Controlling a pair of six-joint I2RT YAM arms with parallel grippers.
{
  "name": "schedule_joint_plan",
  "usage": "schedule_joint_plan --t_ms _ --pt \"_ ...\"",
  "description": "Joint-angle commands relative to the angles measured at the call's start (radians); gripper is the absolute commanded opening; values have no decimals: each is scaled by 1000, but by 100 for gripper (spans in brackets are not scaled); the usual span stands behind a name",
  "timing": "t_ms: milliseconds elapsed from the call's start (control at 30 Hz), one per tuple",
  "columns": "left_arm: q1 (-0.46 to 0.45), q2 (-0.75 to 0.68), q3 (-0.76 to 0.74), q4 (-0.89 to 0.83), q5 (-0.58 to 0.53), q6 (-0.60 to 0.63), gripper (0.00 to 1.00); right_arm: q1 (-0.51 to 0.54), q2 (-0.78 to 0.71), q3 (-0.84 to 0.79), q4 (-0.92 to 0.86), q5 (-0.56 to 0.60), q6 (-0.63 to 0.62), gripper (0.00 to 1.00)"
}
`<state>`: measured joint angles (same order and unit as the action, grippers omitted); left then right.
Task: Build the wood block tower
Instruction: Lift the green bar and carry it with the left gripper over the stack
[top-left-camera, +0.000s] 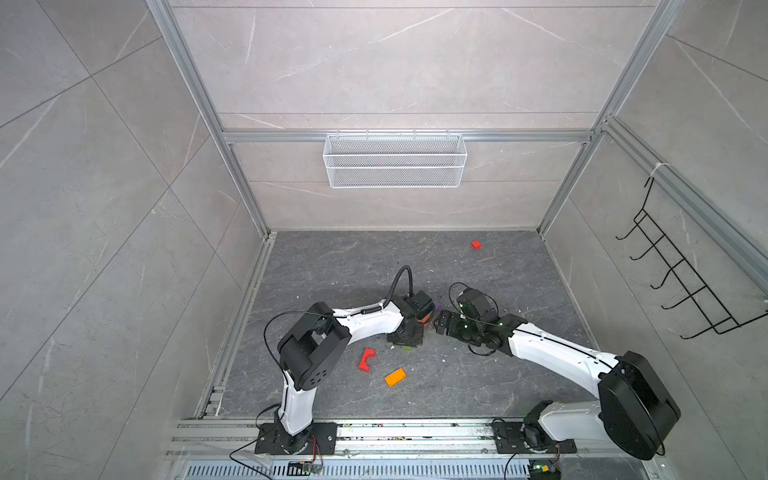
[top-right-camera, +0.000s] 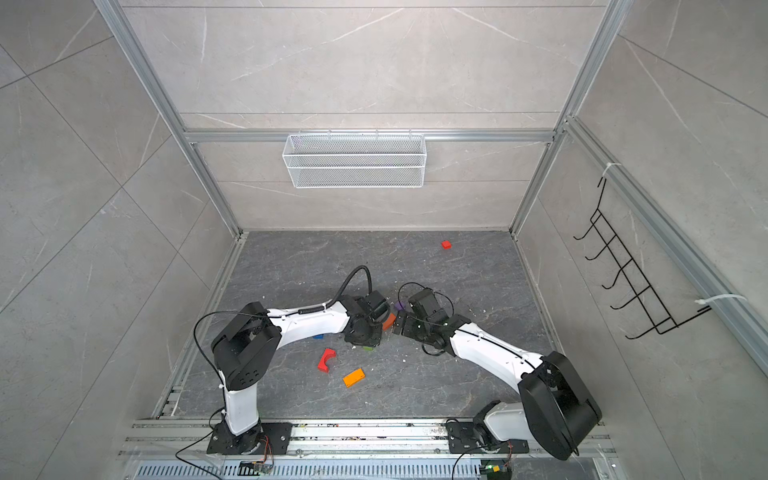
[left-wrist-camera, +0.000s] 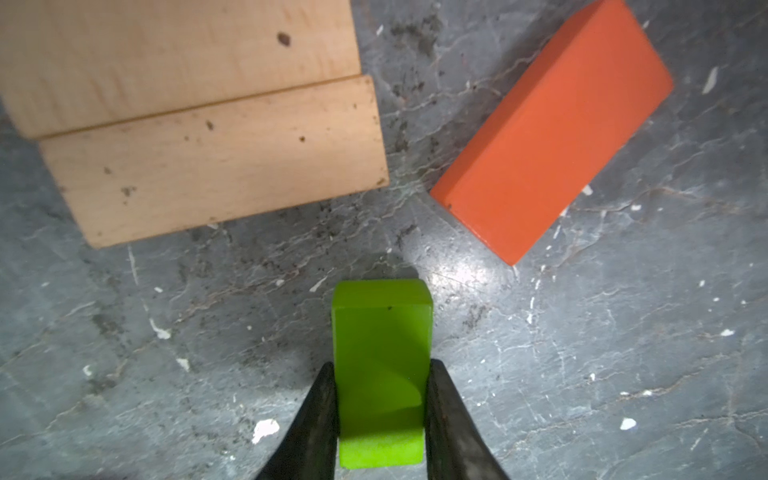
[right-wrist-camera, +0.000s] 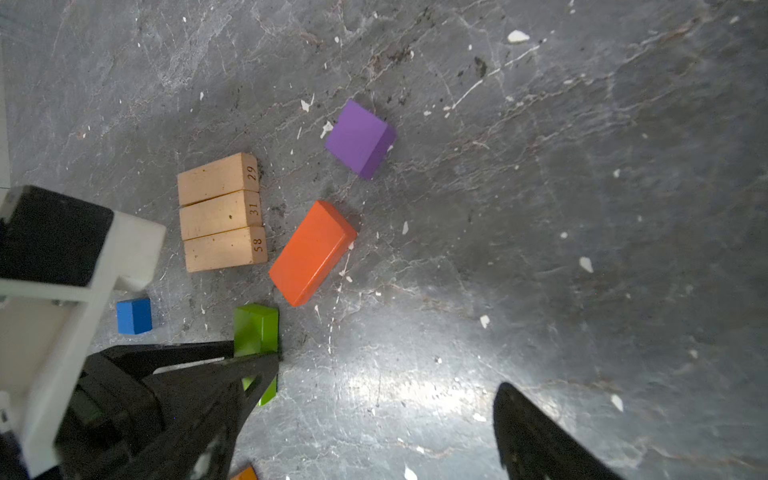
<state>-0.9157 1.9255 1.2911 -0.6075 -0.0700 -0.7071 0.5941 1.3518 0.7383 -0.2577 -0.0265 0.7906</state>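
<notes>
The wood block tower (right-wrist-camera: 220, 212) is so far only three tan bars lying flat, side by side and touching, in the middle of the bench. Just beside them lies an orange-red slab (right-wrist-camera: 311, 253), with a purple cube (right-wrist-camera: 359, 139) near it. The left gripper (left-wrist-camera: 381, 365) is clamped on a green block (left-wrist-camera: 380, 328). The right gripper (top-left-camera: 439, 323) stands wide, seemingly empty.

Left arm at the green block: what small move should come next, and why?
Probably lift the green block straight up: the left gripper is shut on its sides, and the three tan bars nearby lie bare, ready for a slab.
</notes>
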Motion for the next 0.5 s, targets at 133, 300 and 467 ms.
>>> schedule_joint_plan --t_ms 133,300,467 --pt "0 -47 44 -70 -21 42 0 -6 11 -5 -14 -11 -9 93" --pt "9 -116 68 -106 -41 68 0 -5 29 7 -11 -37 -20 93" --pt "51 -159 82 -114 -3 98 0 -5 61 19 7 -86 -37 92"
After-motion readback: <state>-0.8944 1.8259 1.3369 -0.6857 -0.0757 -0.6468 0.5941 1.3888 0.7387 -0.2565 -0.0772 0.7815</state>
